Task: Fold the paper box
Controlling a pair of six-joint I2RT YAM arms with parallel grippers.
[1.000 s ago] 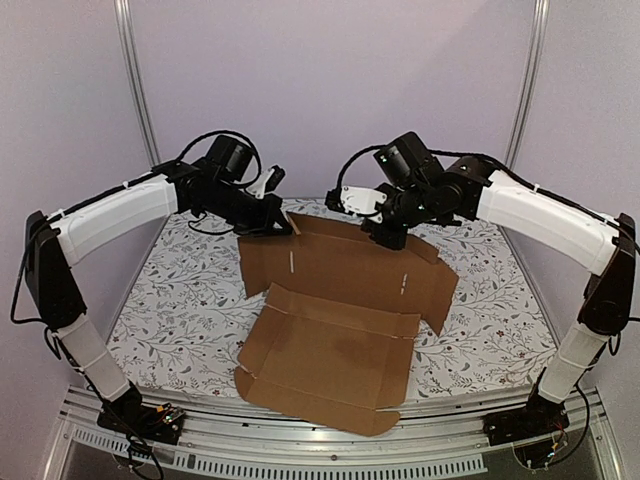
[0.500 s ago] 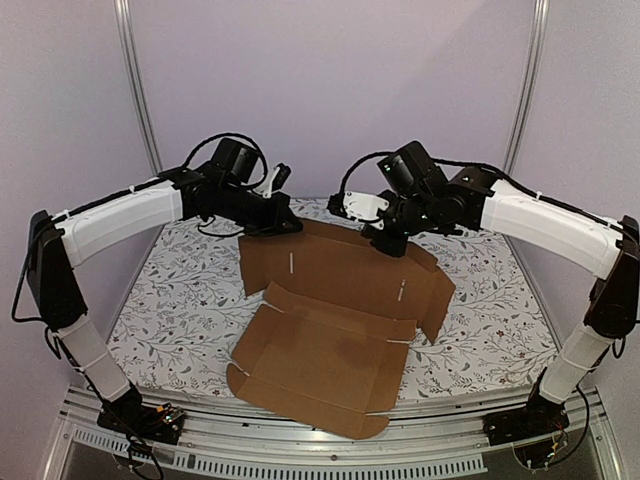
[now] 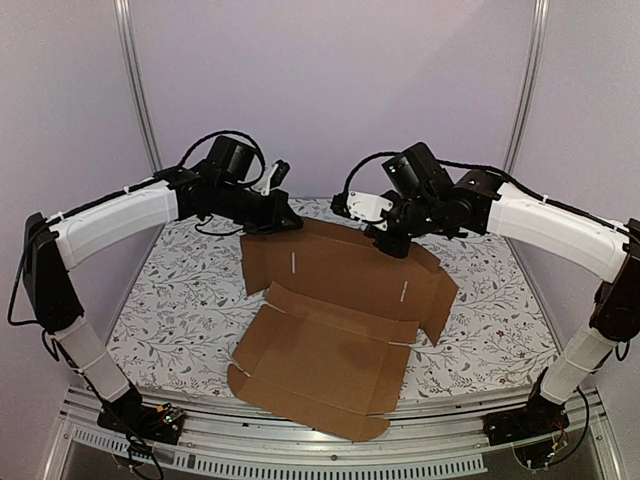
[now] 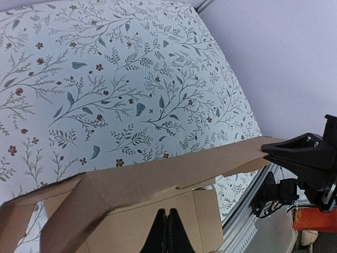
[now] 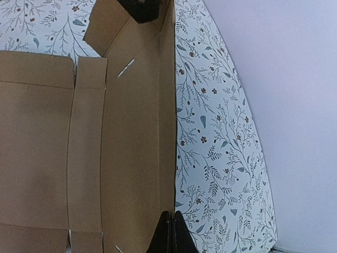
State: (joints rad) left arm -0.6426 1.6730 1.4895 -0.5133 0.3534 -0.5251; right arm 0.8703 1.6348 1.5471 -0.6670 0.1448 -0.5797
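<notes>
The paper box [image 3: 330,345] is a large brown die-cut cardboard sheet lying open on the floral tablecloth. Its back panel stands raised, with a side flap [image 3: 437,300] hanging at the right. My left gripper [image 3: 283,222] is shut beside the raised panel's far edge at the left end. My right gripper [image 3: 390,243] is shut on the same edge at the right end. In the left wrist view the closed fingers [image 4: 167,234] rest against the cardboard [image 4: 158,179]. In the right wrist view the closed fingers [image 5: 172,234] pinch the panel's edge [image 5: 167,132].
The floral tablecloth [image 3: 170,290] covers the table. A metal rail [image 3: 300,445] runs along the near edge under the sheet's front flap. Two metal uprights [image 3: 135,90] stand at the back corners before plain walls. The right gripper shows in the left wrist view [image 4: 305,158].
Both grippers have shifted slightly with the back panel's edge held by the right one. The sheet's near part has slid a little to the left and towards the front rail.
</notes>
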